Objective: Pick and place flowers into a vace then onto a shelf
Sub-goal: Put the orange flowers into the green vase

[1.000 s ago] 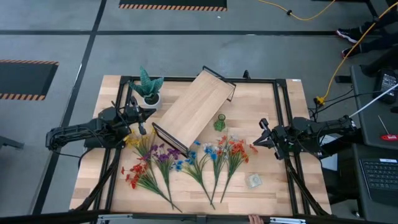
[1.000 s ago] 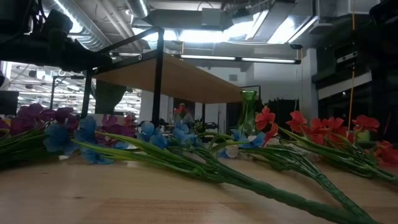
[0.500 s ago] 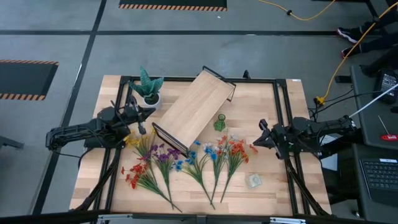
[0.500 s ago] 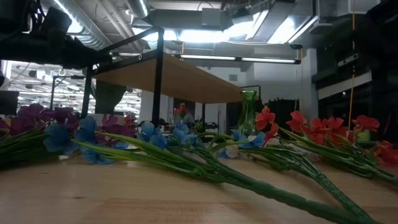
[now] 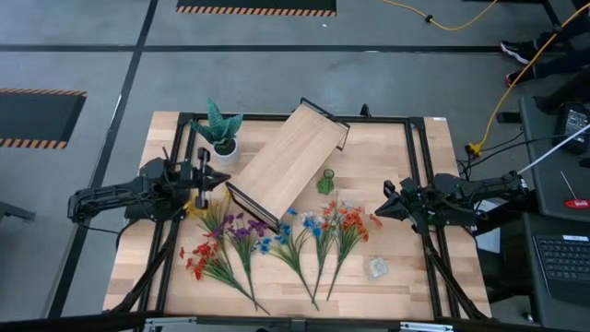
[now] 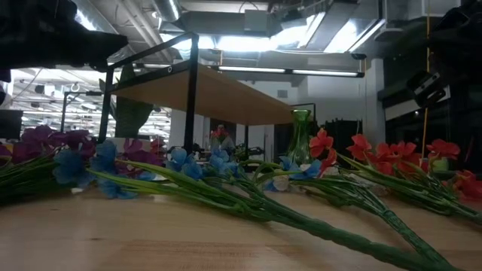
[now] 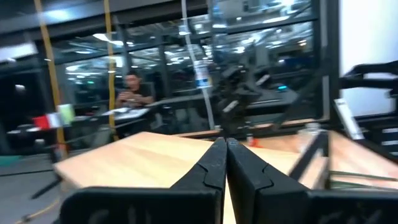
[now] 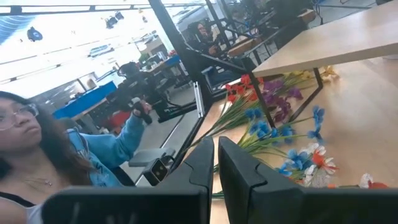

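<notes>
A wooden table (image 5: 406, 277) seen from above holds one shelf (image 5: 288, 163), one small green vase (image 5: 326, 181), one spiky green plant in a white pot (image 5: 221, 131), one small pale round object (image 5: 375, 268) and a spread of flowers (image 5: 277, 244). The flowers lie flat as roughly six or seven sprigs fanned side by side, with yellow, red, purple, blue and orange blossoms; the exact count is hard to tell where stems overlap.

The shelf stands diagonally across the middle of the table, between the two grippers. The vase stands upright just beside the shelf's long edge, between it and the right gripper (image 5: 385, 207). The blossoms lie on the near side of both grippers, stems pointing toward the table's front edge.

Bare tabletop lies open beyond the right gripper, toward the table's back corner, and again at the front corner around the pale round object. The space around the left gripper (image 5: 224, 181) is tighter: the potted plant sits just behind it, the shelf's end frame just ahead, and yellow blossoms close below it.

The left gripper hangs above the table with its fingers (image 7: 214, 165) pressed together, holding nothing. The right gripper hangs near the orange and red blossoms, its fingers (image 8: 205, 163) nearly together with a thin gap, also holding nothing and touching nothing.

A person in a blue sleeve (image 8: 115, 146) sits beyond the table.
</notes>
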`<action>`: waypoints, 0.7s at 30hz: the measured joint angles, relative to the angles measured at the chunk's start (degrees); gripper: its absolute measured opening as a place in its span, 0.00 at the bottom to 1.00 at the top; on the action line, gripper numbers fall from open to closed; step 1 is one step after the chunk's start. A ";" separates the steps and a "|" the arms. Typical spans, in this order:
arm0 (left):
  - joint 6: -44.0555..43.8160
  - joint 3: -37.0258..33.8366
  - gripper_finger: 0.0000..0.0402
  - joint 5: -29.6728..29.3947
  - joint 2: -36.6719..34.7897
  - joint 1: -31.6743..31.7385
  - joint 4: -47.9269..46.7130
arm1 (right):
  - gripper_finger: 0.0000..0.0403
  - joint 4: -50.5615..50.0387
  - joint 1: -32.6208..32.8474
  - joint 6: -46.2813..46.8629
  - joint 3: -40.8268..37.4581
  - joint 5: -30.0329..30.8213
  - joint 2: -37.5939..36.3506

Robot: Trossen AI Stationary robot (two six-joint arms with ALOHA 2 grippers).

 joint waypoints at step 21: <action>-3.12 0.00 0.02 1.21 0.00 0.00 -0.35 | 0.07 0.00 0.00 -13.30 0.01 0.15 0.00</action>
